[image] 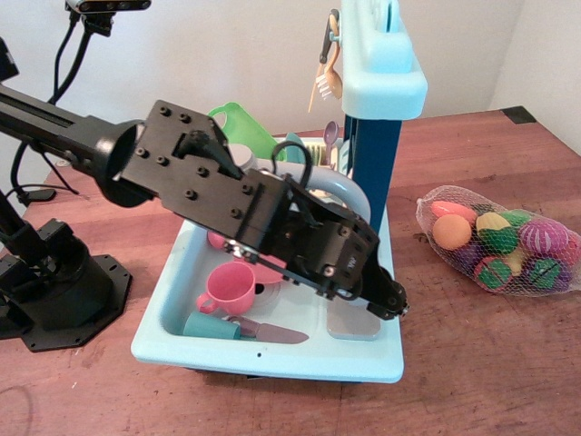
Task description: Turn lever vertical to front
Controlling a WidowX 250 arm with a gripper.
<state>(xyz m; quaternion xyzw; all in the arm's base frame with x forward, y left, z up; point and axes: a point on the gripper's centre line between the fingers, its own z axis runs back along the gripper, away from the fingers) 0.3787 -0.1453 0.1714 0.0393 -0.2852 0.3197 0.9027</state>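
Note:
The toy sink (272,359) is light blue and stands mid-table. My black arm reaches across it from the left. My gripper (390,299) is low over the sink's right front corner, above the grey base plate of the tap. Its jaws look closed together with nothing between them. The curved grey spout (343,186) arches behind the wrist. The lever is hidden behind the arm.
In the basin lie a pink cup (229,288), a teal cup (211,325), a knife (275,333) and a pink plate. A blue tower (379,100) stands behind the sink. A net bag of toy food (499,238) lies to the right. The arm's base (54,282) is at the left.

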